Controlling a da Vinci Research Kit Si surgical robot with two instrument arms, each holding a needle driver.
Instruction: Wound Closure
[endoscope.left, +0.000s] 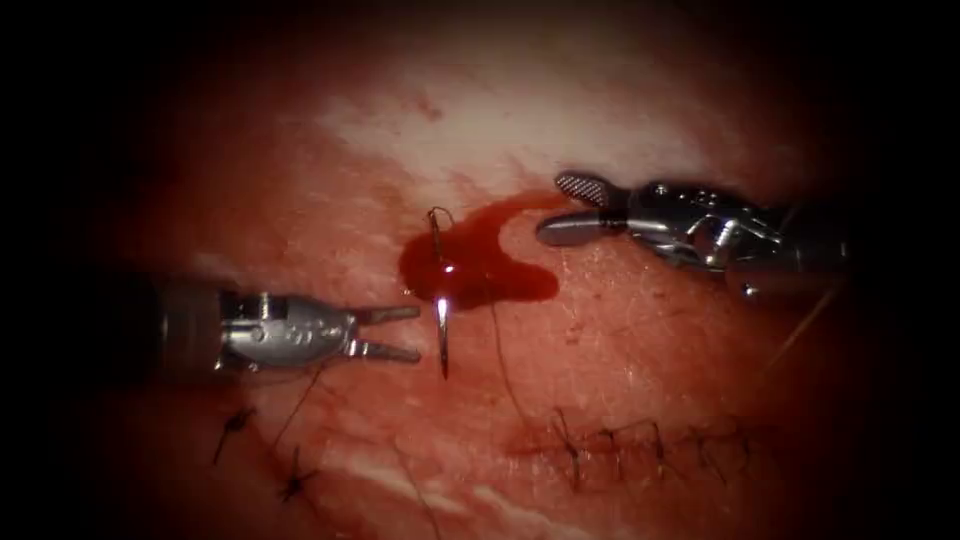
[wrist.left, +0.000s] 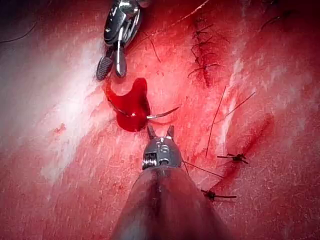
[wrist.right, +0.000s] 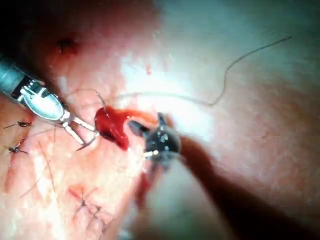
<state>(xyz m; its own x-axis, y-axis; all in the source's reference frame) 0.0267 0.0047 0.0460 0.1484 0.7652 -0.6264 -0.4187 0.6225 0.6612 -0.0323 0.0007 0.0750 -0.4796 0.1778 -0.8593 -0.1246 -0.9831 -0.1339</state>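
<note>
Needle (endoscope.left: 441, 320) stands in the tissue (endoscope.left: 620, 330), held by neither tool. One end arches out of the surface at the upper left edge of the red fluid (endoscope.left: 478, 265); the pointed end comes out below the pool and lies bare on the tissue, aimed down the endoscope view. The middle of the curve is under the fluid or in the tissue; cannot tell which.

Left pincer (endoscope.left: 400, 333): jaws apart, holding nothing. Tips sit just left of the bare needle point, near it but not touching. In the left wrist view the same pincer (wrist.left: 161, 132) is open just beside the needle (wrist.left: 162, 114), which curves out of the fluid (wrist.left: 131, 106).

Right pincer (endoscope.left: 568, 208): jaws spread wide, holding nothing, at the upper right edge of the fluid, well apart from the needle. In the right wrist view this pincer (wrist.right: 147, 124) is open against the fluid (wrist.right: 111, 128), with the left pincer (wrist.right: 82, 131) on the far side of it.

Thread (endoscope.left: 505, 370) runs from below the pool down toward a closed row of stitches (endoscope.left: 640, 448) at lower right. Two separate knots with cut ends (endoscope.left: 262, 448) lie at lower left, under the left tool's shaft. A loose strand (wrist.right: 240, 62) lies across the pale tissue in the right wrist view.
</note>
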